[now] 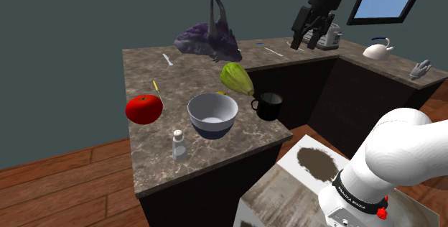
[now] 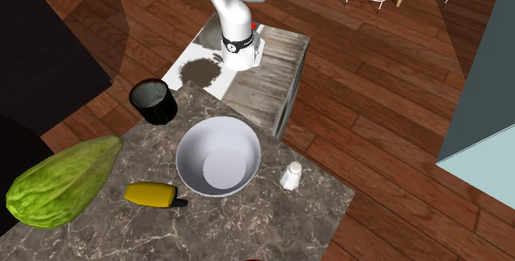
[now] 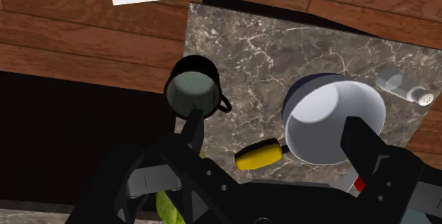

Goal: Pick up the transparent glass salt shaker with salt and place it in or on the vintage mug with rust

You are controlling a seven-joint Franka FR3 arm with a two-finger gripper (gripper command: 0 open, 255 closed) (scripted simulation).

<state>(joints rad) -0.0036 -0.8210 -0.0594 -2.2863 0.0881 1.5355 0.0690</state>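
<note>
The clear salt shaker (image 1: 179,146) with a silver cap stands upright near the marble counter's front edge, to the shoulder view's left of the white bowl (image 1: 213,114). The dark mug (image 1: 268,106) stands upright on the bowl's other side, close to the counter corner. My gripper (image 1: 305,40) hangs high above the back of the counter, open and holding nothing. In the wrist view its fingers (image 3: 191,129) stand wide apart, well above the mug (image 3: 193,92), the bowl (image 3: 333,120) and the shaker (image 3: 404,86). The second exterior view has the shaker (image 2: 290,176) beside the bowl (image 2: 218,157) and the mug (image 2: 153,101) nearest the stand.
A red tomato (image 1: 143,108), a green gourd (image 1: 236,80), a yellow-handled tool (image 2: 151,193) and a purple horned figure (image 1: 208,40) share the counter (image 1: 154,168). A white kettle (image 1: 378,49) sits on the side counter. The stand (image 2: 248,61) is just past the mug's corner.
</note>
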